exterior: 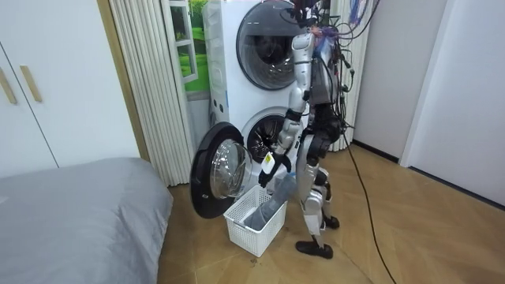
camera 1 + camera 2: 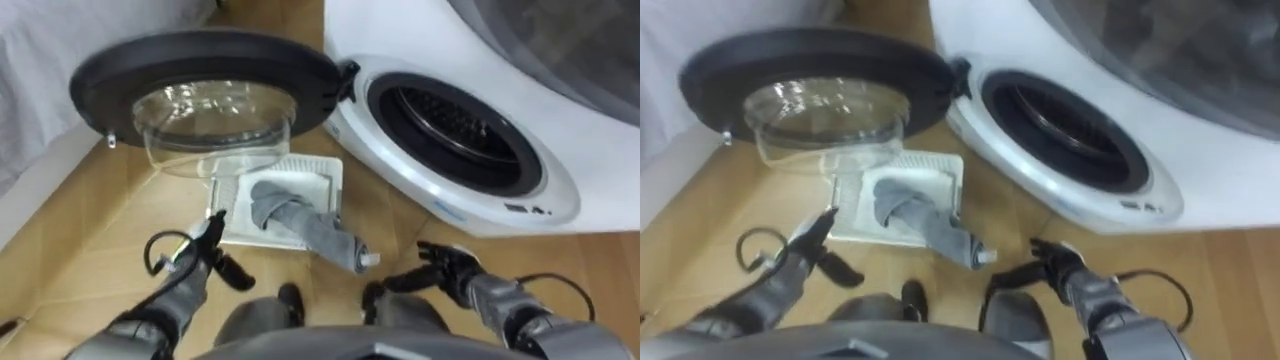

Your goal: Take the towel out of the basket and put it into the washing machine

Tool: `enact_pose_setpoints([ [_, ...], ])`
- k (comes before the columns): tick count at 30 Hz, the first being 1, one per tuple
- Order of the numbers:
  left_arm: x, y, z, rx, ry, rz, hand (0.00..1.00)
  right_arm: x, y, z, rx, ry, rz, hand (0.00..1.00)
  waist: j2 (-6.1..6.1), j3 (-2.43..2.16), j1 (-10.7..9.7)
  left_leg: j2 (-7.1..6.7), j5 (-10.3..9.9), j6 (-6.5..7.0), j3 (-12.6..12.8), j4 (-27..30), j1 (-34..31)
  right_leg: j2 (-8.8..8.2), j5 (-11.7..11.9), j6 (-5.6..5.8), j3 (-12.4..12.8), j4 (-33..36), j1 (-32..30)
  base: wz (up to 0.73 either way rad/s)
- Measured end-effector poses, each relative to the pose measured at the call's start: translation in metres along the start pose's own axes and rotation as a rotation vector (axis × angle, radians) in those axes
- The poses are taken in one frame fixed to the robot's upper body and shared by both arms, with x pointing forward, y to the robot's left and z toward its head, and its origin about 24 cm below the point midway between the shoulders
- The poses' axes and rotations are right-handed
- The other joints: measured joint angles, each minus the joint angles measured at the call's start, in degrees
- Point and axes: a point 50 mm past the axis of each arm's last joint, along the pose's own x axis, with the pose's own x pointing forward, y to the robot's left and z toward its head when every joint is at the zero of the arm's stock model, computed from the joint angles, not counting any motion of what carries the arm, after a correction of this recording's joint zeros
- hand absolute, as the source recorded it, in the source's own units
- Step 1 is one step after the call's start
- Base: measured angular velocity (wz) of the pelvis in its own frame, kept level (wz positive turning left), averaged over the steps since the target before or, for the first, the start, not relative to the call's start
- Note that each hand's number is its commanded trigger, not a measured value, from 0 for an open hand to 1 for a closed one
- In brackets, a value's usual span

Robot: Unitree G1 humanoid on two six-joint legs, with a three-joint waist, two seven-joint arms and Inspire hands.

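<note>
In front of the open washing machine (image 2: 455,130), the towel (image 2: 303,224) sits in the basket (image 2: 300,166) under the door (image 2: 200,55), draped over the rim. My left hand (image 2: 205,240) and right hand (image 2: 445,268) hover either side, loose-fingered and empty, likely staged for pickup.

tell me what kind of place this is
Most likely a bedroom with a home laundry corner: a front-loading washing machine with its door open, another drum stacked above it, a grey-covered bed close by, and a white laundry basket holding a grey towel.
</note>
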Motion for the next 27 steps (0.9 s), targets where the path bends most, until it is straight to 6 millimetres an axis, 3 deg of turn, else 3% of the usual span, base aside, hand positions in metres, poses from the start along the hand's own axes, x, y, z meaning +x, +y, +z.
enact_pose_setpoints([
  [1, 0.003, 0.001, 0.010, 0.003, -0.016, 0.001, 0.00, 0.001, -0.002, 0.009, -0.009, -0.026, -0.012, 0.00, 1.52, 0.62, -0.82, 0.47, -2.66, -0.34, -0.02, 4.64, -3.78, -0.01, 0.75, -1.20, -2.03, 1.61, -2.46, -0.24],
  [3, 0.008, 0.010, 0.027, 0.012, -0.065, 0.026, 0.00, 0.002, -0.002, 0.017, -0.003, -0.048, -0.023, 0.00, 2.06, 0.69, -1.82, 1.08, -3.66, -0.38, 0.80, 8.84, -8.41, 0.21, 0.41, -1.67, -2.19, 4.90, -6.33, 0.03],
  [5, 0.011, 0.019, 0.041, 0.026, -0.098, 0.063, 0.00, 0.004, -0.001, 0.028, -0.013, -0.083, -0.018, 0.00, 1.80, 0.80, -2.47, 1.36, -3.92, -0.23, 1.92, 11.77, -11.43, -0.08, 0.07, -1.81, -1.85, 8.10, -9.67, 0.10],
  [7, 0.013, 0.028, 0.060, 0.063, -0.162, 0.102, 0.00, 0.004, -0.002, 0.041, -0.033, -0.116, -0.023, 0.00, 1.23, 0.85, -2.50, 1.82, -5.68, 0.23, 3.50, 15.66, -15.47, 0.07, -1.59, -2.02, -0.97, 12.00, -14.21, 0.00],
  [9, 0.015, 0.034, 0.071, 0.104, -0.198, 0.125, 0.00, 0.005, -0.002, 0.053, -0.031, -0.152, -0.024, 0.00, 1.13, 0.92, -2.63, 2.09, -7.07, 0.45, 3.52, 19.21, -19.63, 0.18, -1.97, -2.09, -0.38, 14.69, -18.49, -0.03],
  [11, 0.015, 0.036, 0.076, 0.126, -0.213, 0.130, 0.00, 0.005, -0.002, 0.062, -0.010, -0.180, -0.022, 0.00, 1.13, 0.93, -3.29, 2.44, -7.57, 0.66, 3.54, 22.36, -23.69, 0.21, -2.01, -2.10, -0.07, 16.86, -22.11, -0.02],
  [13, 0.015, 0.038, 0.078, 0.155, -0.226, 0.146, 0.00, 0.005, -0.001, 0.067, 0.028, -0.212, -0.010, 0.00, 1.11, 0.94, -3.80, 3.91, -8.26, 0.37, 3.62, 25.97, -28.13, 0.97, -1.68, -2.13, -0.14, 18.34, -25.77, -0.13],
  [20, 0.015, 0.065, 0.112, 0.240, -0.336, 0.271, 0.00, 0.002, -0.004, 0.103, 0.095, -0.336, 0.021, 0.00, 0.71, 1.31, -5.20, 5.83, -8.96, 0.05, 3.49, 34.32, -40.62, 1.50, -0.93, -3.85, -0.25, 24.08, -37.68, -0.08],
  [24, 0.013, 0.083, 0.133, 0.283, -0.401, 0.360, 0.00, -0.001, -0.006, 0.123, 0.140, -0.410, 0.033, 0.00, 0.86, 1.67, -6.32, 6.66, -10.76, -0.79, 2.20, 40.35, -47.02, 1.56, -2.48, -5.27, -1.27, 29.90, -43.90, -0.01],
  [27, 0.012, 0.084, 0.140, 0.319, -0.427, 0.369, 0.00, -0.003, -0.004, 0.129, 0.146, -0.442, 0.050, 0.00, 0.99, 1.86, -6.94, 7.16, -12.26, -1.16, 1.27, 43.23, -49.31, 1.99, -3.94, -5.87, -1.58, 32.95, -46.20, -0.02],
])
